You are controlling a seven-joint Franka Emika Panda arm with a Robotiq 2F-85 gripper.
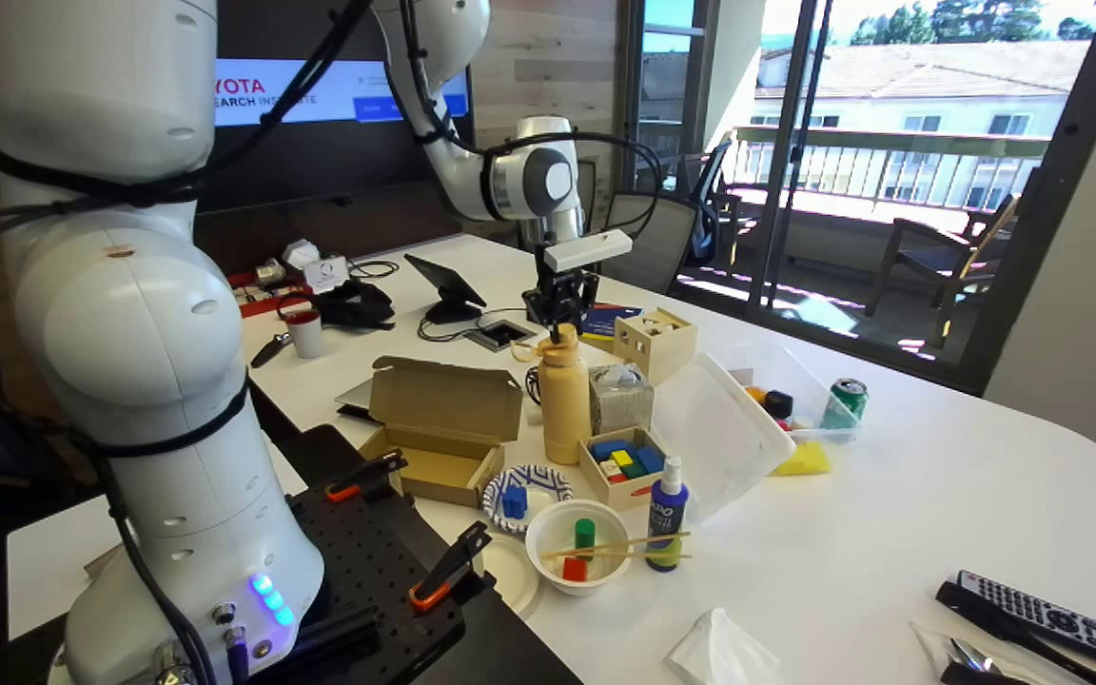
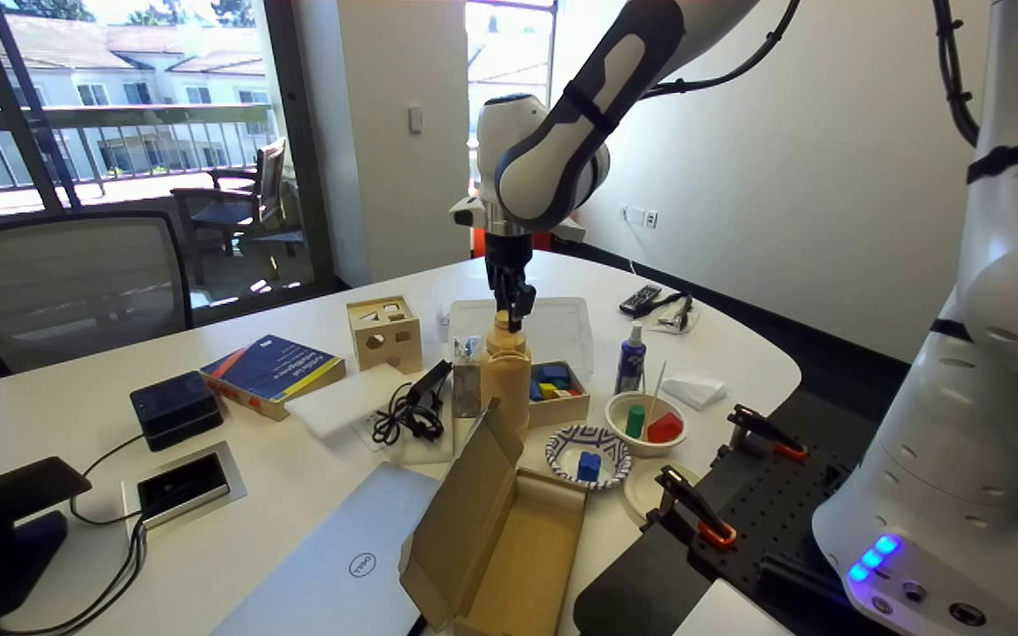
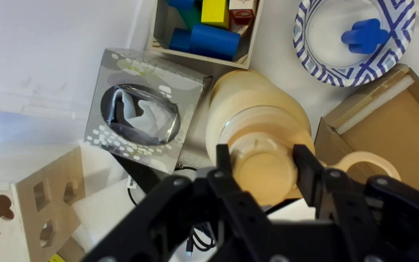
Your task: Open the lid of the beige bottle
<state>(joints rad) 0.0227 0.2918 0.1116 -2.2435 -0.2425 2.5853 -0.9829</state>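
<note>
The beige bottle (image 1: 567, 414) stands upright among the table items in both exterior views. Its lid (image 3: 264, 176) is seen from above in the wrist view, a round beige cap. A beige loop (image 3: 362, 156) sticks out from the bottle's neck to one side. My gripper (image 3: 263, 154) points straight down over the bottle, its black fingers (image 3: 223, 157) on opposite sides of the lid and shut on it. The lid still sits on top of the bottle (image 2: 507, 389). Contact at the far finger is partly hidden by the finger itself.
Close beside the bottle are a grey tissue box (image 3: 189, 85), a tray of blocks (image 2: 562, 409) and an open cardboard box (image 2: 531, 548). A patterned plate (image 3: 302, 47), a white bowl (image 1: 548, 561), a blue spray bottle (image 1: 666, 509) and a wooden shape box (image 2: 394, 349) stand around.
</note>
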